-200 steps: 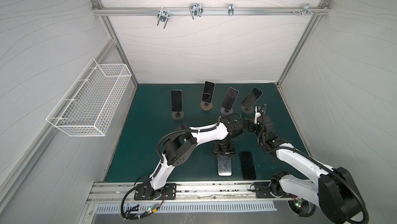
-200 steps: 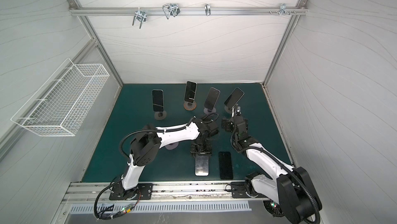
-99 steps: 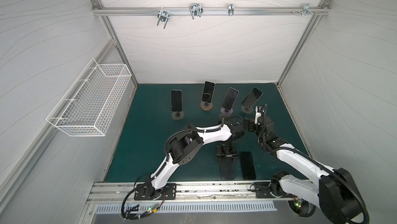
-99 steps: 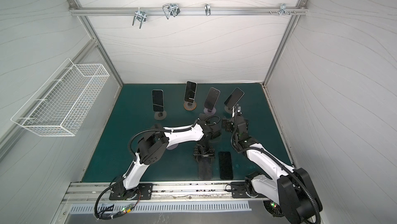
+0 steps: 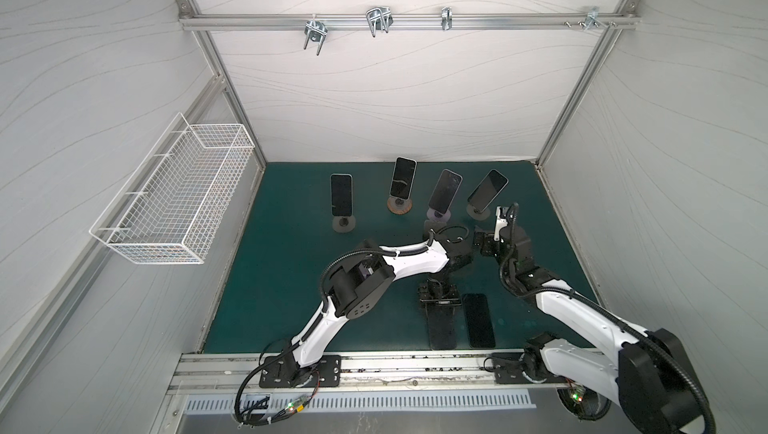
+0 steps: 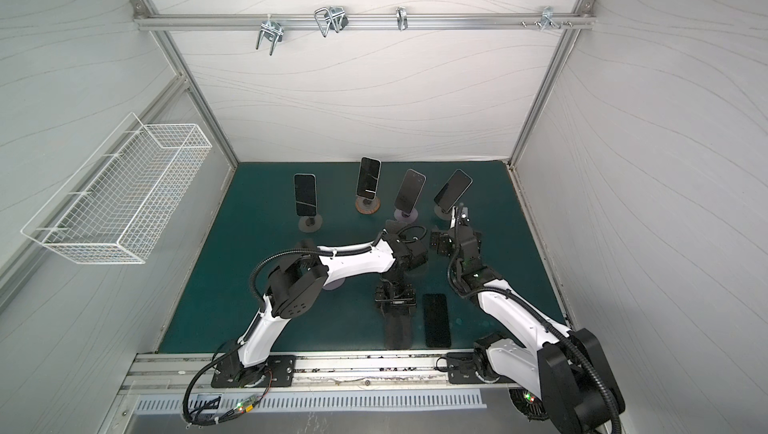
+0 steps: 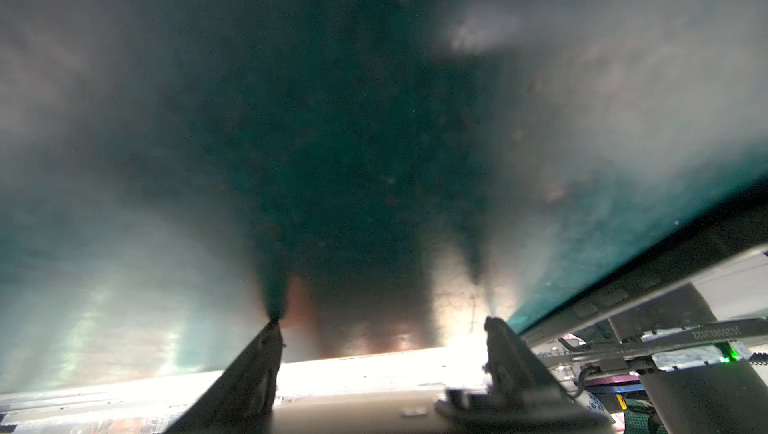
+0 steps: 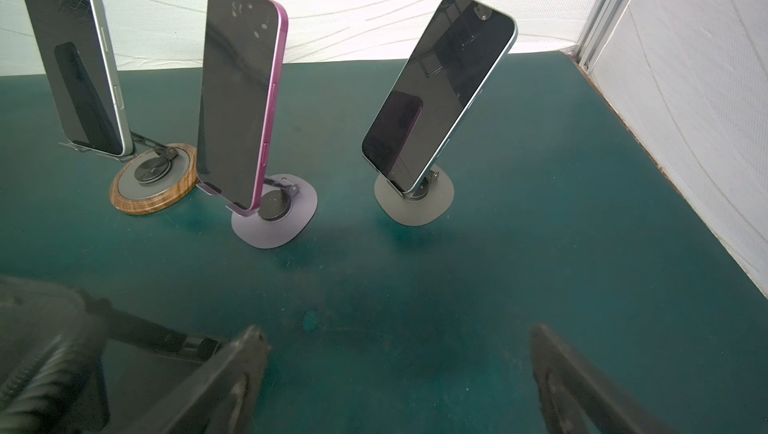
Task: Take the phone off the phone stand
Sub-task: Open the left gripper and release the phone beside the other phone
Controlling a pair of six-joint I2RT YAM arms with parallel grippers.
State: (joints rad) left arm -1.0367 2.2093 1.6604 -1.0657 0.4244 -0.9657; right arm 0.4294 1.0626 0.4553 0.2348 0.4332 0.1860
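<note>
1. wire basket (image 5: 174, 199): white mesh, fixed to the left wall, above the dark green counter (image 5: 291, 286).

2. Back row, four dark-screened handsets on stands:
- leftmost phone (image 5: 341, 200), upright on a grey round stand (image 5: 343, 224).
- second phone (image 5: 403, 178), on a wood-rimmed stand (image 5: 400, 205).
- purple-edged phone (image 8: 239, 99), on a lilac-grey stand (image 8: 291, 219).
- tilted phone (image 8: 440, 91), leaning to the right, on a grey oval stand (image 8: 432, 207).

3. left pincer (image 7: 381, 323): low, near the counter's front, right of centre. It is closed across the width of the held phone (image 5: 442, 330). That handset is off every stand and points lengthwise toward the front rail (image 5: 374, 365). Whether it touches the counter cannot be told.

4. flat phone (image 5: 478, 319): dark side up on the counter, just beside the held phone and parallel to it.

5. right pincer (image 8: 397, 332): spread wide with nothing in it, over bare counter, facing the purple-edged phone and the tilted phone.
</note>
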